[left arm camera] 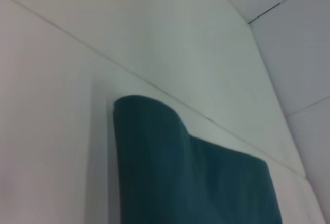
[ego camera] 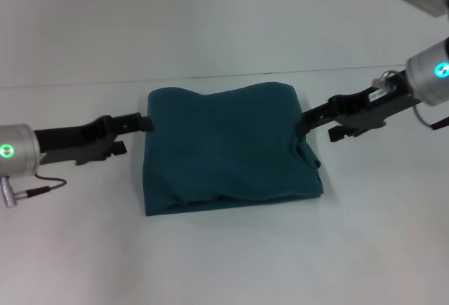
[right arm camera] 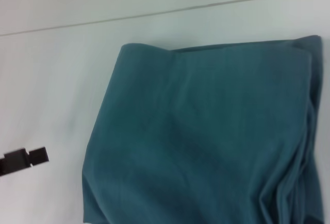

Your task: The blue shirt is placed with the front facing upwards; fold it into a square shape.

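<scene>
Head view, shirt: You see the blue shirt (ego camera: 231, 151) lying folded in the middle of the white desk (ego camera: 224, 263). It looks close to a square. Its plain side faces up and no letters show.
Head view, shirt edges: The far edge bumps up at both corners. The right side has loose folds that stick out a little.
Head view, left arm: Your left end effector (ego camera: 144, 121) reaches in from the left. Its tip is at the far left corner of the shirt, touching or just beside it. It is released.
Head view, right arm: Your right end effector (ego camera: 303, 120) reaches in from the right. Its tip is at the far right edge of the shirt. It is open, not pinching the cloth.
Left wrist view: You see one rounded corner of the blue shirt (left arm camera: 191, 177) lying on the desk (left arm camera: 51, 131). No fingers show here.
Right wrist view: The blue shirt (right arm camera: 201, 136) fills most of this view, flat on the desk (right arm camera: 51, 80). One side has bunched layers. The dark tip of the left end effector (right arm camera: 26, 159) shows beside the shirt, a little apart from it.
</scene>
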